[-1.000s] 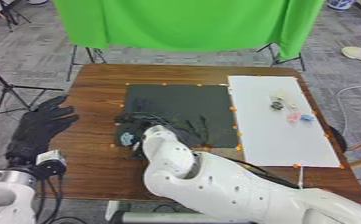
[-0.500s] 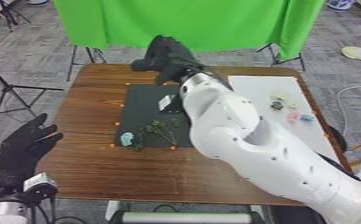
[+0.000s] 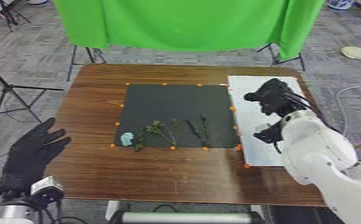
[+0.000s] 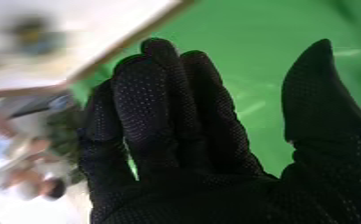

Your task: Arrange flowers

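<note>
Pale blue flower cluster: on the mat, close to its near left corner.
Leafy green sprig: just beside the cluster, on its right; whether they touch I cannot tell.
Branching green stems with small heads: a little further right, fanned out flat.
Thin dark green stems: a pair lying side by side, towards the mat's right edge.
Square black mat: under all of these, its far part bare.
White rectangular sheet: to the right of the mat; what may lie beneath my hand there I cannot tell.
My black-gloved right hand: over the sheet, fingers straight and thumb held wide of them, nothing in my grasp.
My black-gloved left hand: off the left side of the brown wooden table, fingers spread, holding nothing.
Done: the pieces seem to be laid out in a loose row along the mat's near side.
Left: I see no bunch and nothing standing, so I judge the arranging to be at an early or middle stage, with any flowers on the sheet to fetch and the stems to bring together.
</note>
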Available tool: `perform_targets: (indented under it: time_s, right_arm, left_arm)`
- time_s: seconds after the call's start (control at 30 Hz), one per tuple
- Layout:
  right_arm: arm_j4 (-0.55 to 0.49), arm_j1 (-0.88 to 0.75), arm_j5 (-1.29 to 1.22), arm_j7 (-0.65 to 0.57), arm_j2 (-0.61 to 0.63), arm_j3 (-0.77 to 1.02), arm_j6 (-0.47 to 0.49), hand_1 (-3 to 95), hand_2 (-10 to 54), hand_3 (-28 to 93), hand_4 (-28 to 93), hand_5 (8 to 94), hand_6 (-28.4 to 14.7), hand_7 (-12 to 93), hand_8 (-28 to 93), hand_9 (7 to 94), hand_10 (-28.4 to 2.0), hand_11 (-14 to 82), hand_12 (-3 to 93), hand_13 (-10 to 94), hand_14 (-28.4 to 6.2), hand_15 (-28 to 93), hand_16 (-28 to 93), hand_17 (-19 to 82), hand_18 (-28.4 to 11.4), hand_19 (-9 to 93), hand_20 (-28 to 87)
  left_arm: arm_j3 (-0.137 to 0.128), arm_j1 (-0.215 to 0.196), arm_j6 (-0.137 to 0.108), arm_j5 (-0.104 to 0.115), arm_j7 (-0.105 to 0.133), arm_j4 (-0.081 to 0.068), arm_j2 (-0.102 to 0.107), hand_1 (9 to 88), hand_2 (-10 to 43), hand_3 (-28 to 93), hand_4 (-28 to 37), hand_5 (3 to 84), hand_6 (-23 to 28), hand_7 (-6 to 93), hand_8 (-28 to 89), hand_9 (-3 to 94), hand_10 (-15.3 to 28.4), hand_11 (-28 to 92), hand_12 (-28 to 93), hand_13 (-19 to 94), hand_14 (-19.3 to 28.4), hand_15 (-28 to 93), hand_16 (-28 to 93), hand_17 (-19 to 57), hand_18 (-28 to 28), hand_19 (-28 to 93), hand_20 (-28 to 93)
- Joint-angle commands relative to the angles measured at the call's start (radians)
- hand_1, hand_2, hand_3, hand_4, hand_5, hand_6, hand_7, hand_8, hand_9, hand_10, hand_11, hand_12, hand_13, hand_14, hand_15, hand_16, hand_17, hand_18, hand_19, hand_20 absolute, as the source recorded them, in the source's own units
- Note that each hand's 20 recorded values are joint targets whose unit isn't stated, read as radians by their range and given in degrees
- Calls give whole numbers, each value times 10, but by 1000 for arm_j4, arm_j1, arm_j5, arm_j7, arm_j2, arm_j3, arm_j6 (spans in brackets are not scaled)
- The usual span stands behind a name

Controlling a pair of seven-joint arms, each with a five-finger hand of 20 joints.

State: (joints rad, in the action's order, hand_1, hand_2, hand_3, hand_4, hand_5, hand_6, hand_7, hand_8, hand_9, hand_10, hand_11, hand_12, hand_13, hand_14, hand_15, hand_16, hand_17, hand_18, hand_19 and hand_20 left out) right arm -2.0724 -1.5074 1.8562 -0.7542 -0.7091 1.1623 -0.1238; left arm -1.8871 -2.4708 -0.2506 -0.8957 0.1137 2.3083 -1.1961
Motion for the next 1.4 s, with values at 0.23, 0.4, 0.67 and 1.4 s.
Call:
perform_targets:
  time_s: [0.23,0.4,0.67,1.4]
  right_arm:
    - [124,-39,31,-89,143,57,36,256,-11,886,-265,544,-85,219,-147,580,-206,273,137,695,-98,871,95,325,-244,932,368]
    - [169,3,17,-118,154,9,22,265,-19,891,-267,540,-85,217,-147,562,-202,259,136,686,-95,874,90,319,-242,932,345]
    - [236,80,-14,-167,154,-71,13,270,-22,894,-271,538,-82,220,-147,566,-200,259,138,703,-91,884,86,323,-243,932,344]
    - [329,231,-40,-194,107,-191,146,278,-28,896,-273,516,-69,204,-143,581,-198,262,140,711,-92,899,88,313,-246,932,320]
  left_arm:
    - [38,-21,1,10,23,0,15,237,50,812,-214,350,89,153,-103,344,202,295,98,249,267,529,-95,-114,236,573,39]
    - [44,-23,0,12,31,-3,15,236,51,811,-215,351,89,153,-103,343,202,296,99,250,267,530,-95,-114,236,574,38]
    - [49,-19,3,12,30,-7,16,237,51,811,-215,350,89,153,-104,344,203,295,99,250,267,530,-95,-114,236,573,37]
    - [54,3,13,9,20,-12,9,237,51,811,-215,351,89,152,-103,345,202,296,98,250,267,529,-95,-114,235,570,37]
